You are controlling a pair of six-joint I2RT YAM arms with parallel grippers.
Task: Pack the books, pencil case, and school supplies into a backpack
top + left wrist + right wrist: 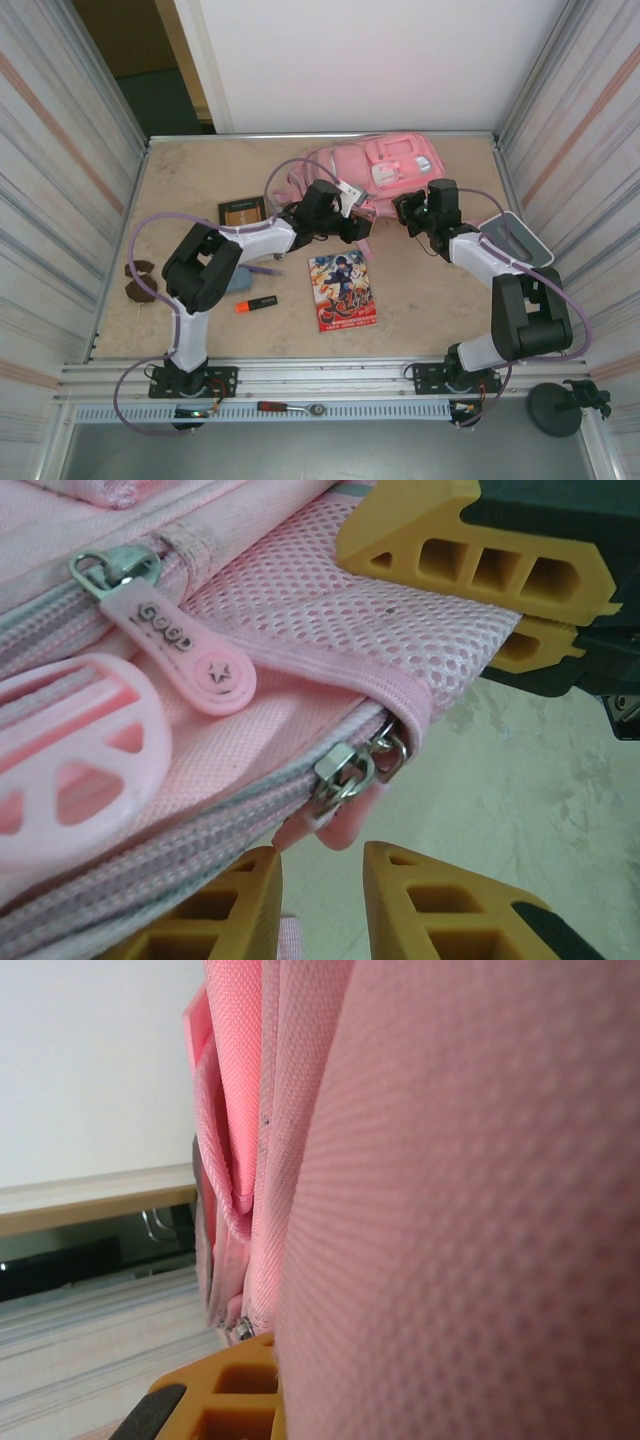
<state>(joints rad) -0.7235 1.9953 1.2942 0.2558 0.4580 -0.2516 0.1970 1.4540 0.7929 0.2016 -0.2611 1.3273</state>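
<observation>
The table (430, 300) is a pale, marbled beige slab with a metal rail (330, 375) along its near edge, striped panels (60, 180) closing its 2 sides, a white wall (380, 60) behind and a dark doorway (150, 70) at the far left. The pink backpack (385, 165) lies at the far middle of the table. The red comic (343, 290) lies flat near the centre, well apart from the tan book (242, 212) further back on the left. The orange-and-black marker (257, 303) lies near the left arm (260, 240), with the purple pen (262, 269) and the blue-grey pencil case (238, 278) just beside and partly under that arm. A grey-white box (518, 238) sits by the right panel. The left arm bends at the elbow and reaches across to the backpack's near edge. Its left jaws stand narrow, and a pink zip pull (330, 830) hangs between their tips below a mesh pocket (350, 600). I cannot tell whether they pinch it. The right arm (480, 255) leans in from the other side. The right jaws are closed tight on the backpack's mesh edge, their orange fingers (470, 550) pressed together over it.
</observation>
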